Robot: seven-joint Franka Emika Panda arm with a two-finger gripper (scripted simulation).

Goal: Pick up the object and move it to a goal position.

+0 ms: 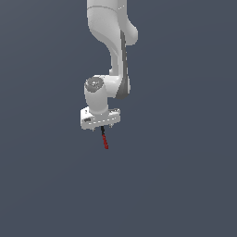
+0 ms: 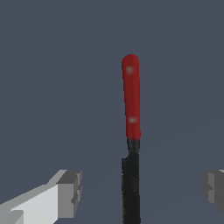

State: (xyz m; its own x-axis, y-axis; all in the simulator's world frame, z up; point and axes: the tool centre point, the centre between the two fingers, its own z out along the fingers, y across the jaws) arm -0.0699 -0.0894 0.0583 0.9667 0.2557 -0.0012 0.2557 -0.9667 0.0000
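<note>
The object is a knife with a red handle and a black blade. In the exterior view it lies just below my white gripper, black end nearest the hand. In the wrist view the knife runs lengthwise between my two grey fingers, with its black end in the gap. My gripper is open. The fingers stand wide apart on either side of the knife and do not touch it.
A plain dark grey-blue surface fills both views. The white arm rises above the gripper towards the top of the exterior view. No other objects or goal marker show.
</note>
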